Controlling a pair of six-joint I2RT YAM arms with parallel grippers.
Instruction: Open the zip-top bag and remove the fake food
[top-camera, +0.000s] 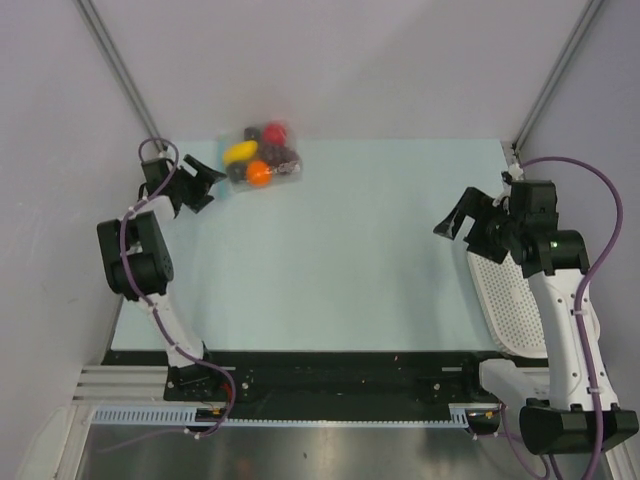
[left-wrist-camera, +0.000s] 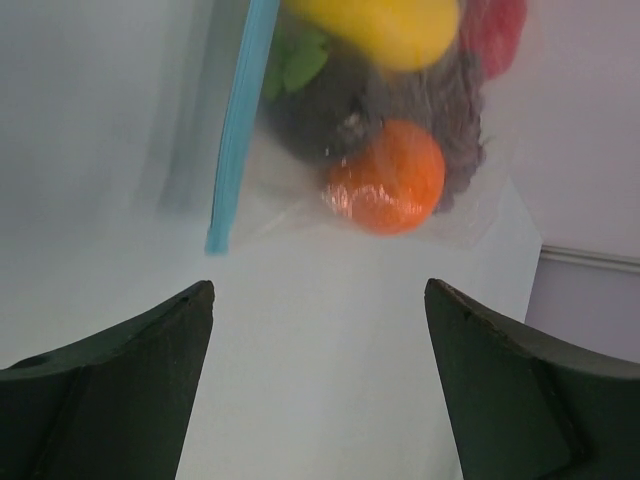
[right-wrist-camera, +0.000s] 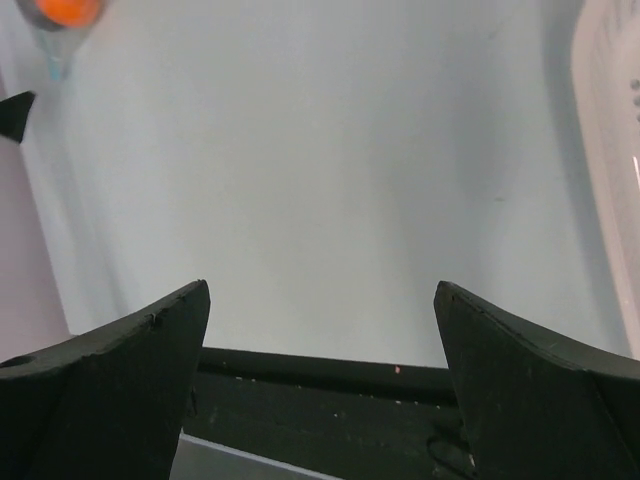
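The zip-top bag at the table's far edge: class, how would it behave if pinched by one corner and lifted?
The zip-top bag is thin clear film, so it would probably sag. The orange ball and other toy fruit would likely roll to the low end. The blue zip strip looks stiffer, probably a surer grip.

Yellow, orange, red and purple-brown fake food (top-camera: 262, 158) is seen in the clear, teal-edged zip-top bag (left-wrist-camera: 238, 130).
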